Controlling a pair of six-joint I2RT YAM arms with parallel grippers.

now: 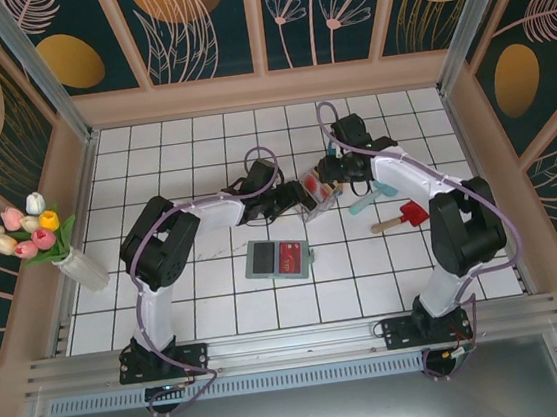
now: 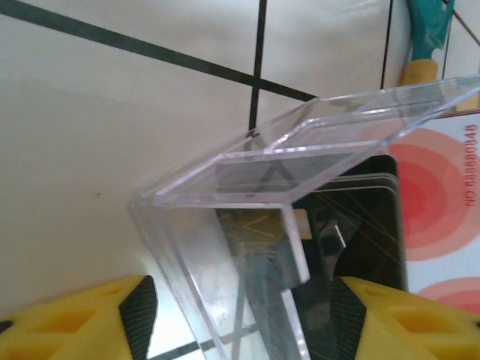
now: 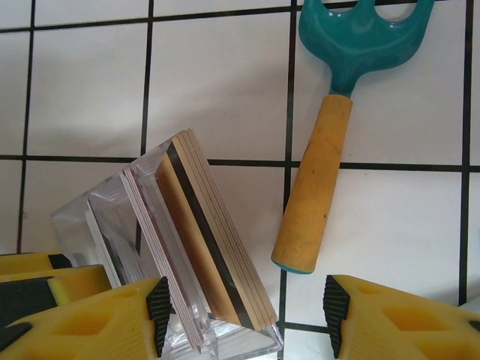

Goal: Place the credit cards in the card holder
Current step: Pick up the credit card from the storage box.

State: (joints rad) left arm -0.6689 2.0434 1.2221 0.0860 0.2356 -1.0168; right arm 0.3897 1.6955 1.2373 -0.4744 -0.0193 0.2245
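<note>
Two arms meet at the clear tray (image 1: 319,190), credit cards (image 3: 217,247) not yet out

From where I stand, the whole stack sits on edge inside that tilted tray, out in the middle of the tiled table. The card holder (image 1: 277,259) lies open and flat a little nearer the bases, roughly midway between the two arms. One half of it shows red, but I can't tell whether that is a card already in a pocket.

The right gripper (image 3: 244,322) hangs over the stack with its fingers spread and nothing pinched. The cards lie between them, close by the finger at the left of its wrist view and well apart from the other. Their long edges run on a steep diagonal toward the wrist, so the broad faces are turned roughly, not squarely, to the pads. I'd judge the next move turns on that: a slight twist would let the jaws close across the thickness of a card instead of catching the tray wall.

The left gripper (image 2: 240,330) is spread too, with a corner of the tray between its jaws. A sliver of tile shows between one pad and the acrylic, so it is not clamped. I'd guess it is there to steady the tray, leaving the right arm as the one placed to draw a card.

A teal toy rake (image 3: 319,195) lies just beside the tray, clear of the fingers
</note>
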